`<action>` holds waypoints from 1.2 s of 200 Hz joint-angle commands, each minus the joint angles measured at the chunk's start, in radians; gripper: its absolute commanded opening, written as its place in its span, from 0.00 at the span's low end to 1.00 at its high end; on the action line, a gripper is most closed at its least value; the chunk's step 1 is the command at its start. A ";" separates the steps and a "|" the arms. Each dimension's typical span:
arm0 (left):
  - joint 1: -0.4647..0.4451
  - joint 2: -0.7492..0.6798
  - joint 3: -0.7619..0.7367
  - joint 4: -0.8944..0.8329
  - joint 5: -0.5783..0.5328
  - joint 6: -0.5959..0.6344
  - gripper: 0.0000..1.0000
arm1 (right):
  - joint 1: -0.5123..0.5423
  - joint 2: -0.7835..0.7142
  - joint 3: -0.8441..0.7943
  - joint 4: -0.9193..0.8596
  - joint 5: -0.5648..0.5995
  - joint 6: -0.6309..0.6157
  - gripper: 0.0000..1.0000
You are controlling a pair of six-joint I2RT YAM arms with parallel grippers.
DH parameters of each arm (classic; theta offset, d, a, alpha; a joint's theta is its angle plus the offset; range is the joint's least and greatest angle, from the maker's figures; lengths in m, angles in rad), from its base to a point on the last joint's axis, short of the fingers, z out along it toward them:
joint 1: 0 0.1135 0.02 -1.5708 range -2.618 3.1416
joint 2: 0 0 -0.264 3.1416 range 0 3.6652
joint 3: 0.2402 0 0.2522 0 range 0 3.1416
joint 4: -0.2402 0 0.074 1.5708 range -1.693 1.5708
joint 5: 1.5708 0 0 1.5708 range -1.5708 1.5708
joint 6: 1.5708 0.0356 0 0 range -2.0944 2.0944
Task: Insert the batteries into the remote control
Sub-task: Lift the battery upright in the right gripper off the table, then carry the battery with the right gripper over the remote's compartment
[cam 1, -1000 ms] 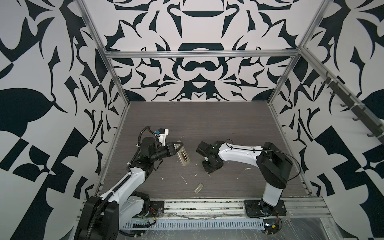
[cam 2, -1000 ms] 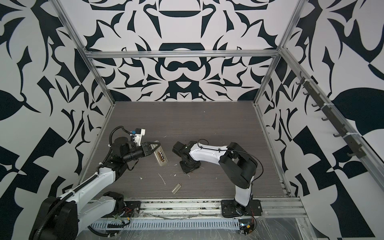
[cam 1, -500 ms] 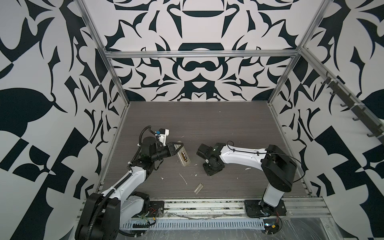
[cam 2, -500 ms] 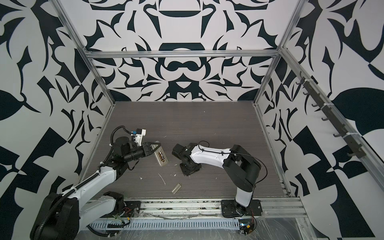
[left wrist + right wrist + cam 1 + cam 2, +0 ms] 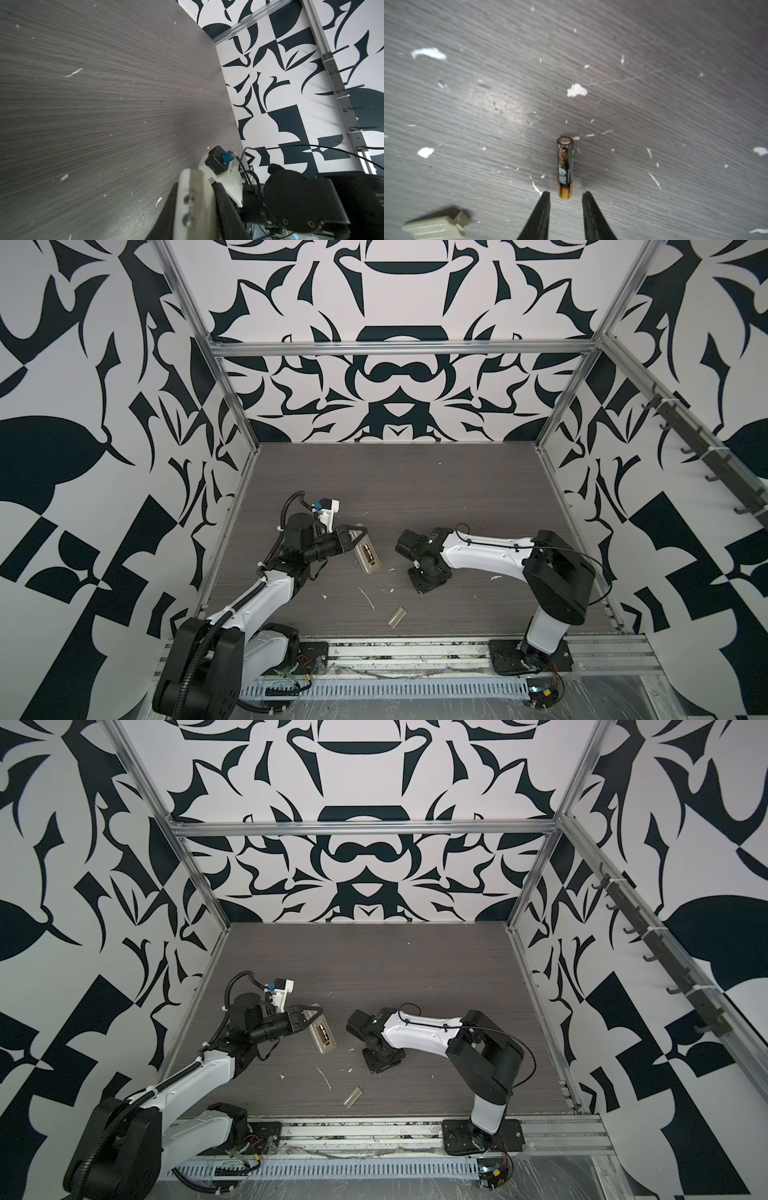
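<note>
My left gripper (image 5: pixel 354 537) is shut on one end of the remote control (image 5: pixel 366 556) and holds it above the table, beige back up. Something dark sits in its recess; I cannot tell what. The left wrist view shows the remote's end (image 5: pixel 193 197) clamped between the black fingers (image 5: pixel 223 205). My right gripper (image 5: pixel 428 580) points down at the table just right of the remote. In the right wrist view it (image 5: pixel 566 194) is open, and a dark battery (image 5: pixel 564 168) with a gold band lies on the table, its gold end between the fingertips, not touching them. My right gripper hides that battery in both top views.
A small loose beige cover (image 5: pixel 397 617) lies near the table's front edge, also seen in the right wrist view (image 5: pixel 436 227). White scraps (image 5: pixel 368 599) are scattered over the grey wood table (image 5: pixel 415 489). Patterned walls enclose three sides.
My right gripper has shifted a little over the table and its jaws have narrowed. The left arm and the remote have stayed where they were.
</note>
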 commanded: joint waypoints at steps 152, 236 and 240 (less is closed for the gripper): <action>-0.004 -0.004 0.001 0.007 0.002 0.010 0.00 | 0.006 0.004 -0.031 0.054 0.022 -0.009 0.24; -0.004 -0.007 -0.003 0.010 0.002 0.013 0.00 | 0.013 0.018 -0.027 0.030 0.032 -0.009 0.18; -0.005 -0.008 -0.003 0.010 0.002 0.014 0.00 | 0.013 0.018 -0.029 0.028 0.034 -0.009 0.18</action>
